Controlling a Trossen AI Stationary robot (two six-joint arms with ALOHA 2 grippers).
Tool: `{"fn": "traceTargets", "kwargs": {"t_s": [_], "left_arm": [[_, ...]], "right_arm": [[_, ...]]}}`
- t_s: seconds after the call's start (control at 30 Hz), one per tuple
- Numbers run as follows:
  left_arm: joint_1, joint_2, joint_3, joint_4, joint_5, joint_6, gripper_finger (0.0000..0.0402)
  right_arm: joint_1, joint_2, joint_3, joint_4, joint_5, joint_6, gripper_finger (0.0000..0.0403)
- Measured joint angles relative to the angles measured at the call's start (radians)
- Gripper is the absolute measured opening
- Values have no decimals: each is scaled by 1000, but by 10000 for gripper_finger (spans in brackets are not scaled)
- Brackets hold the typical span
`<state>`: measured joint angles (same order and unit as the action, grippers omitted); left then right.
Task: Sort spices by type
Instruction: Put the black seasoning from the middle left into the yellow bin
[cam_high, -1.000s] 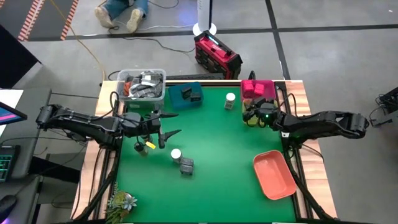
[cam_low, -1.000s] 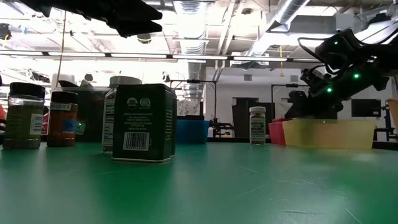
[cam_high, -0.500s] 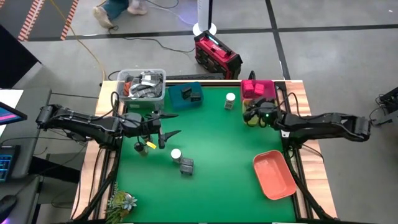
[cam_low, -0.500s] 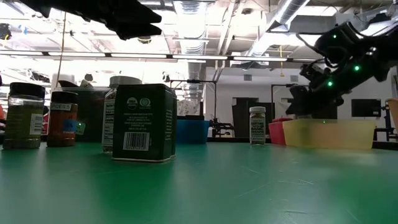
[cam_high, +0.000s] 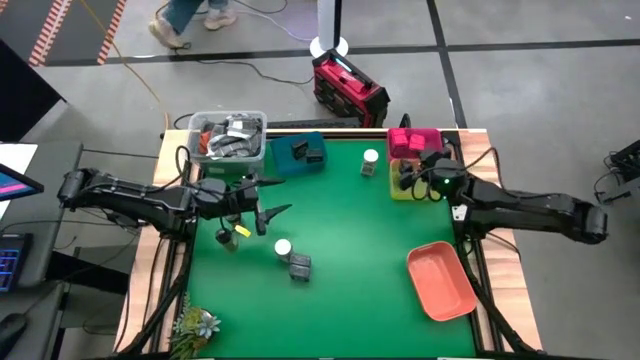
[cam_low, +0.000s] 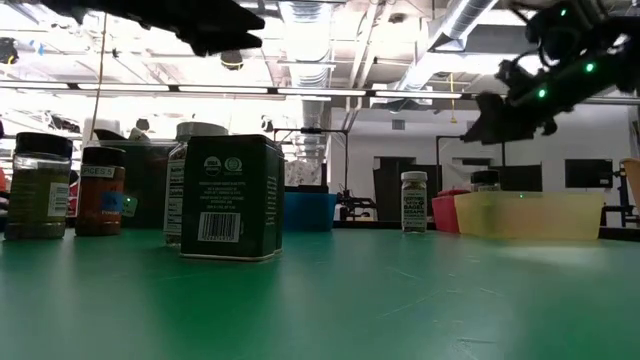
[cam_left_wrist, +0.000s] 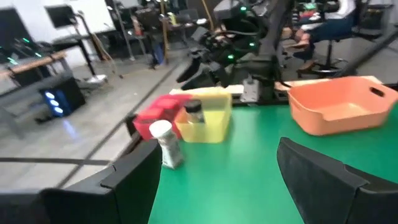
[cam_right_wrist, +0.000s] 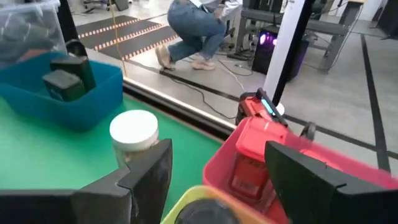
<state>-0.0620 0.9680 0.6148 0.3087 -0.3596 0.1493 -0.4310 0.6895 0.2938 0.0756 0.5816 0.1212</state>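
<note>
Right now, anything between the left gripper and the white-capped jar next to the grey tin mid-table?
Nothing visible. The left gripper hangs open above the mat, just up-left of the white-capped jar. The grey tin sits on the jar's far side; the two dark-lidded jars stand off to the left.

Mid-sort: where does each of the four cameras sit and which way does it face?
High: overhead, straight down; both arms, table.
Low: table height, level across; tin nearest, arms overhead.
Left wrist: past open left pincer toward yellow tray.
Right wrist: past open right pincer toward pink tray.
Shared: both wrists show the white-capped jar near the pink tray.
</note>
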Motion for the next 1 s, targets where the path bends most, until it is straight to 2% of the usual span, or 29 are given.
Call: {"fn": "traceTargets", "kwargs": {"t_s": [0.17,0.3,0.57,0.77,1.0], "left_arm": [[48,0,53,1,-2,45,306],[81,0,62,1,-2,38,306],[97,0,62,-114,-8,-44,306],[85,0,62,-234,-6,-236,306],[85,0,62,-385,-7,-218,306]], "right_arm": [[6,-72,98,-162,1,-18,284],[38,-106,157,-199,1,-20,284],[159,-156,203,-178,2,-25,284],[258,-153,203,-103,3,-56,284],[272,-156,203,-37,25,-91,284]]}}
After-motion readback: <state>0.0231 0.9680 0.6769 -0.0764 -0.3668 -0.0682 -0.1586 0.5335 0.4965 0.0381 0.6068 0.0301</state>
